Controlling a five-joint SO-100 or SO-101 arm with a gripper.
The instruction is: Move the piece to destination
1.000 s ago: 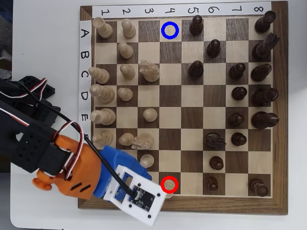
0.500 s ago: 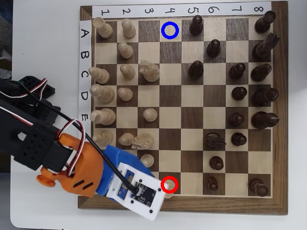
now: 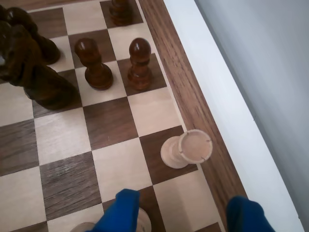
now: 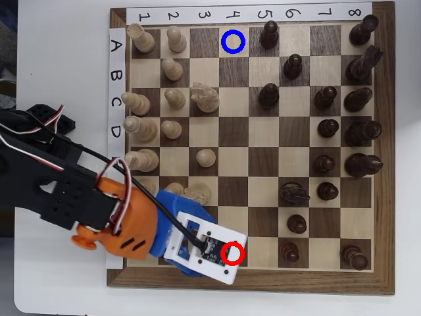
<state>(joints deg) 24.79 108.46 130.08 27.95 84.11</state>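
In the wrist view my gripper (image 3: 182, 199) is open and empty, with its two blue fingers (image 3: 120, 212) at the bottom edge. Just ahead of them a pale tan piece (image 3: 186, 150) with a flared, notched top stands upright on a dark square next to the board's edge. It is a rook. Another pale piece (image 3: 142, 220) is mostly hidden behind the left finger. In the overhead view my arm (image 4: 131, 224) covers the board's lower left, and a red ring (image 4: 231, 254) is drawn over it. The blue-ringed destination square (image 4: 233, 41) is empty at the top.
Two dark pawns (image 3: 94, 65) (image 3: 140, 63) and a tall dark knight (image 3: 34, 67) stand beyond the pale piece. The board's wooden border (image 3: 193, 96) and white table edge run along the right. In the overhead view, pale pieces (image 4: 206, 157) fill the left and dark pieces (image 4: 327, 191) the right.
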